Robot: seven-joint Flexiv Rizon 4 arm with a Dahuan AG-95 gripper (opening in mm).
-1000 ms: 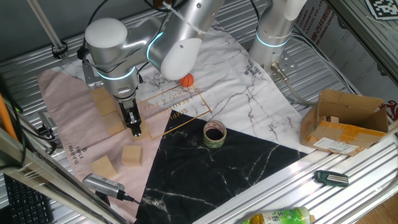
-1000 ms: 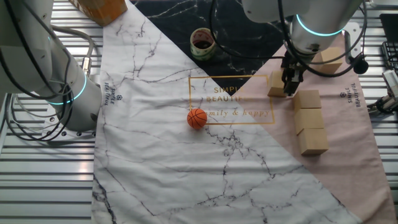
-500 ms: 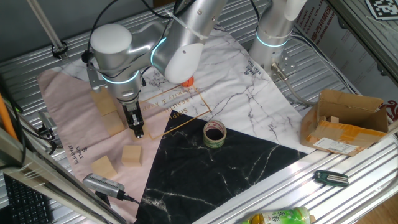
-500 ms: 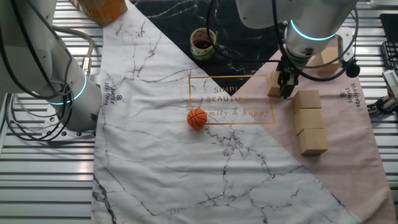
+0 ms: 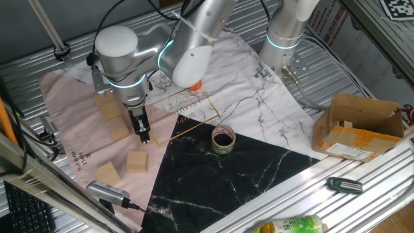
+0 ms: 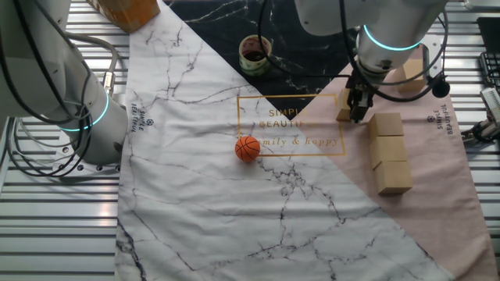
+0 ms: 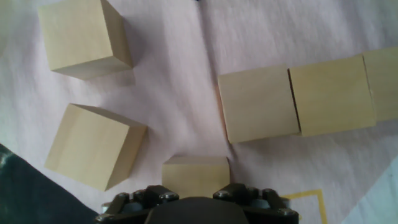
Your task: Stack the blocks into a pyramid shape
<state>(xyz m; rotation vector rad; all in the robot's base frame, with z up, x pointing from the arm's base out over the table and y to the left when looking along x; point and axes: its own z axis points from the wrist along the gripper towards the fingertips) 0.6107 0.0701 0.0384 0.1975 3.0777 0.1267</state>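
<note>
1. I see my gripper low over the pink part of the cloth, just beside the row of three blocks
2. From the hand view the fingers sit on either side of a fourth block at the bottom edge of the frame; I cannot tell whether they are pressed against it or standing apart from it
3. That fourth block lies just beside the near end of the row, with a narrow strip of cloth between them
4. The row itself runs in a straight line, its cubes touching face to face; in the hand view I see two of them fully and part of the third at the right edge
5. Two loose blocks lie beyond the row's end, apart from each other and from the row; in the hand view they appear at left
6. The orange ball rests on the marble part of the cloth, well apart from the row
7. The tape roll sits on the black part, also well apart from the row
</note>
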